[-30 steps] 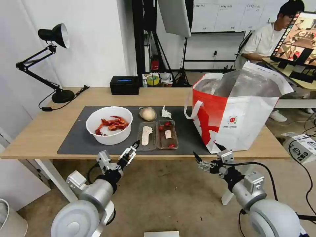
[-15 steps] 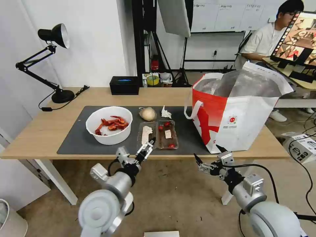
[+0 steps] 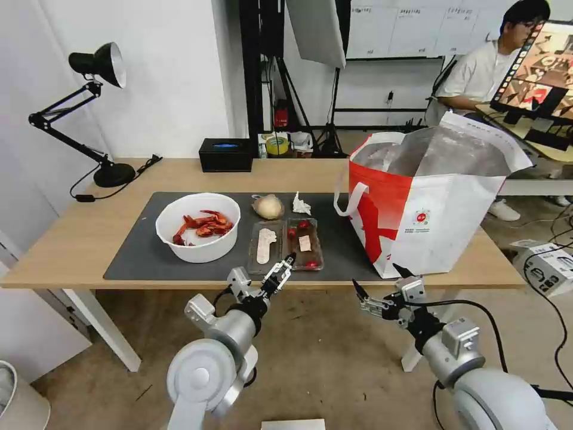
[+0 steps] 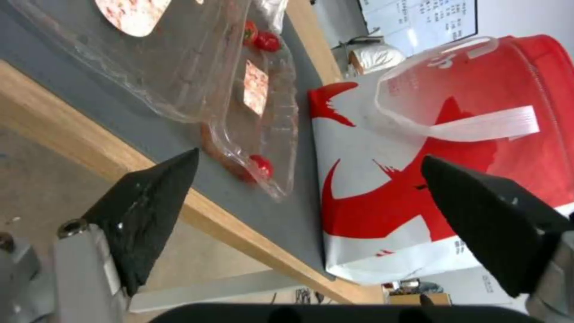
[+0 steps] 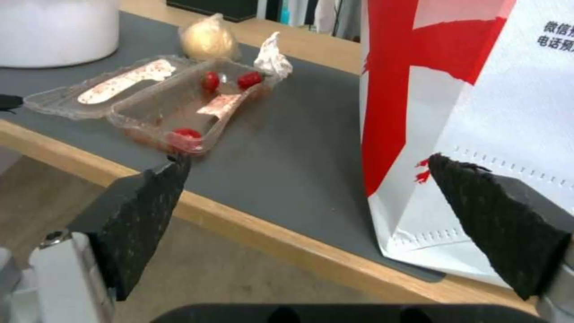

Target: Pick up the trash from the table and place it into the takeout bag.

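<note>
The clear hinged plastic tray with red scraps (image 3: pixel 288 243) lies at the dark grey mat's near edge on the light wood desk (image 3: pixel 71 239). The left gripper (image 3: pixel 280 276), jaws spread, should close squarely on its thin near rim; the right gripper (image 3: pixel 375 291) waits released beside the boxy white-and-red takeout bag (image 3: pixel 430 203).

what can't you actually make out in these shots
- Inside of the bag: head view, its own front wall hides the bottom.
- Print on the bag: cut off by the frame edge in the right wrist view.
- Bottom of the bowl: head view, shells cover it.
- Logo on the bag: head view, too small to read.
</note>
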{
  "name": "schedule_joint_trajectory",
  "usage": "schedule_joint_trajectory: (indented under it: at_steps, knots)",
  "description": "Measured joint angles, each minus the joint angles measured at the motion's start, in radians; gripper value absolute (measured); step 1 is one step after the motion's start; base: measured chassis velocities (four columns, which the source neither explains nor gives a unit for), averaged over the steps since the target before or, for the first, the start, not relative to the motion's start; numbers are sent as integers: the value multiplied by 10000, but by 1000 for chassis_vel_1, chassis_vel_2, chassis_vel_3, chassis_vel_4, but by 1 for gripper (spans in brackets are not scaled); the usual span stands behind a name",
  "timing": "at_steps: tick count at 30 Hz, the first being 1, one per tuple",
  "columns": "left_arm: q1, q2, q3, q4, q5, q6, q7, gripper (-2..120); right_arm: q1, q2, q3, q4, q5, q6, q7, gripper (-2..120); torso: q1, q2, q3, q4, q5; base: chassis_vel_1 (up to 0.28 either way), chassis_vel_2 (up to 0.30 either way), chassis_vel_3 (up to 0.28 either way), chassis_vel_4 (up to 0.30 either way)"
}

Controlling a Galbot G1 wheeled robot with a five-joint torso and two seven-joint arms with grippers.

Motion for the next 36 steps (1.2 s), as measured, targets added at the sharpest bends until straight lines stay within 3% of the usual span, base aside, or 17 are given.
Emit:
schedule_joint_trajectory:
  at_steps: [17,36]
  knots:
    - [-759,317,134,842,-110,-46,-295,100,25,18,-3,-182,-24,30,-10,100,0,0,1,0,0,0,0,0,0]
    - [-1166,483,209,1259,-256,-260,-605,100,94,73,-100,-330,-64,68,-24,100,1,1,1,0,-1,0,0,0,0]
